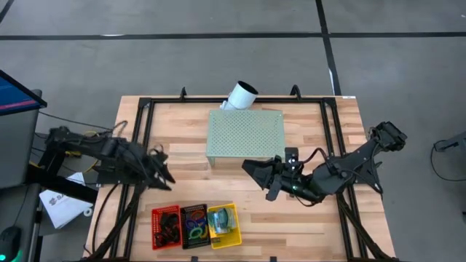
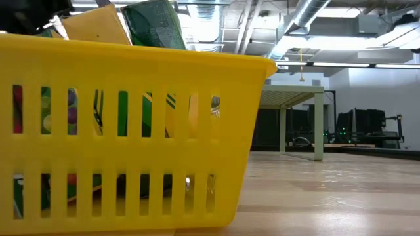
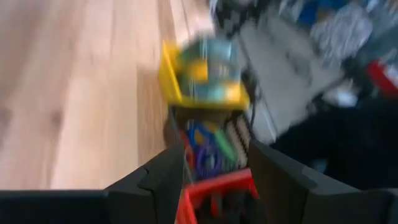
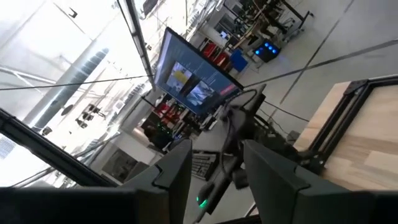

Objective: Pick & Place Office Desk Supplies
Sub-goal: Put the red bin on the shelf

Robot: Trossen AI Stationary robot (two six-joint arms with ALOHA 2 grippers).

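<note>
Three small baskets stand in a row at the table's near edge. The red basket (image 1: 166, 228) holds dark clips, the black basket (image 1: 194, 226) holds coloured loops, and the yellow basket (image 1: 224, 225) holds printed boxes. In the low view the yellow basket (image 2: 125, 131) fills the left part of the picture, and box tops (image 2: 154, 23) stick up over its rim. My left gripper (image 1: 169, 180) hovers open, left of and beyond the baskets. Its wrist view looks down the row, with the red basket (image 3: 217, 190) seen between the fingers. My right gripper (image 1: 256, 180) hangs open above mid-table and tilts up toward the room (image 4: 216, 165).
A pale green perforated stand rests on the far half of the table, with a white tube (image 1: 241, 94) leaning at its far edge. A black frame (image 1: 145, 109) borders the table. Papers (image 1: 62, 204) and a monitor (image 1: 14, 94) lie off the left side.
</note>
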